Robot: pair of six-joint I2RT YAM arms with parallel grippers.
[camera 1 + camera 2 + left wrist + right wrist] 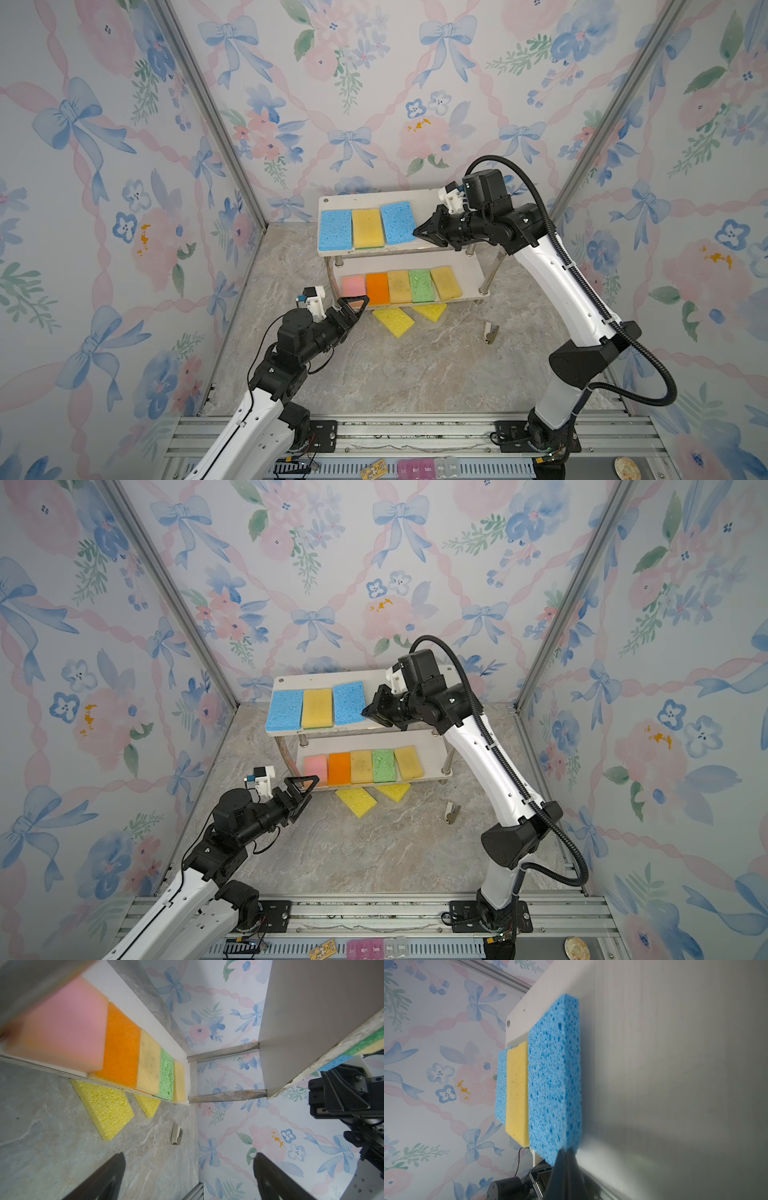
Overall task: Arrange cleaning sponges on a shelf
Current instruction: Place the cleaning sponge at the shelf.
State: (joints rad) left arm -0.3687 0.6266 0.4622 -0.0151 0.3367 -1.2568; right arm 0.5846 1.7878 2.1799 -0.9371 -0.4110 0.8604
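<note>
Shelf: the two-tier rack of white boards on shiny metal legs (365,201) stood at the back of the grey marbled worktop (415,374).
Upper board: it carried three sponges side by side: the left blue porous sponge (335,229), the upper mustard-yellow sponge (367,227) and the right blue porous sponge (397,222), the last slightly skewed.
Lower board: five sponges lay in a touching row: the pink foam sponge (353,286), the orange sponge (377,288), the middle mustard sponge (399,286), the green porous sponge (421,285) and the end mustard sponge (446,282).
Not yet shelved: the near bright yellow sponge (394,321) and the far bright yellow sponge (431,311) lay on the worktop at the lower board's front edge, the far one partly beneath it.
Progress: judged eight of ten placed, two left.
Right gripper (417,232): jaws were together and empty, tip at the right blue porous sponge's near corner; contact looked likely.
Left gripper (357,306): jaws stood wide apart and empty, just beside the pink foam sponge.
Open room: bare upper board lay beyond the right blue porous sponge, beneath the right arm; the lower row looked full.
Edges: the upper sponges reached the board's front edge, so a hard push risked a fall.
Other: the small grey clip (491,332) lay apart on the worktop.
</note>
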